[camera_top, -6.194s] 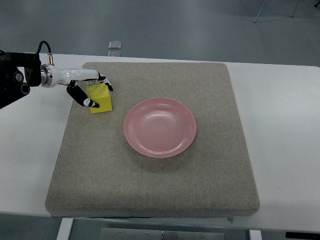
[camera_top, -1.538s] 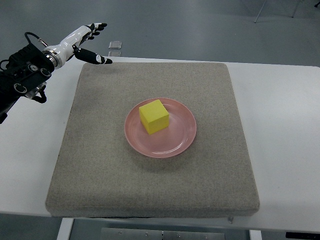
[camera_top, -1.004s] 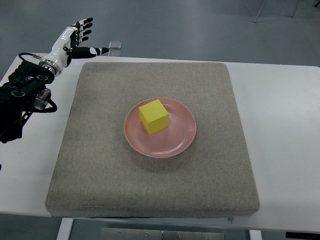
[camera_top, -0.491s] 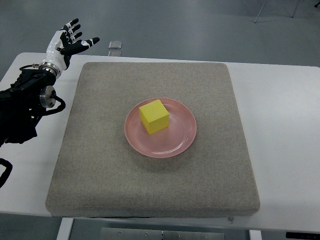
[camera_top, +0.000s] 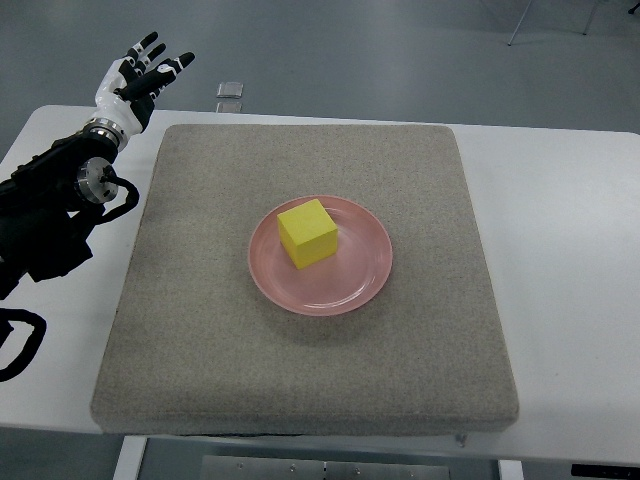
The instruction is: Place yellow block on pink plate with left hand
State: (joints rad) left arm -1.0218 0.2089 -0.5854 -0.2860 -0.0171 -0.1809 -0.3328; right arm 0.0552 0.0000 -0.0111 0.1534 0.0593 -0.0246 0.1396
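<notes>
Moved since earlier: compared with half a second ago, the left hand (camera_top: pixel 135 78) sits slightly nearer the mat's far-left corner and its arm reaches further into view along the left edge; block and plate have not shifted.
Left hand: fingers spread and holding nothing, raised over the white table (camera_top: pixel 570 230) just off the far-left corner of the grey mat (camera_top: pixel 300 370), well apart from the plate.
Left arm: dark forearm (camera_top: pixel 45 215) lies left of the mat, clear of it.
Yellow block (camera_top: pixel 308 232): rests on the pink plate (camera_top: pixel 350 285), left of the plate's centre, one corner toward the camera, inside the rim.
Pink plate: near the middle of the mat.
Right hand: out of sight.
Step in hand: by my reading the placing is done; the arm is retreating.
Next move: likely only bringing the arm to rest left of the mat, keeping away from the plate so the block is not nudged.
</notes>
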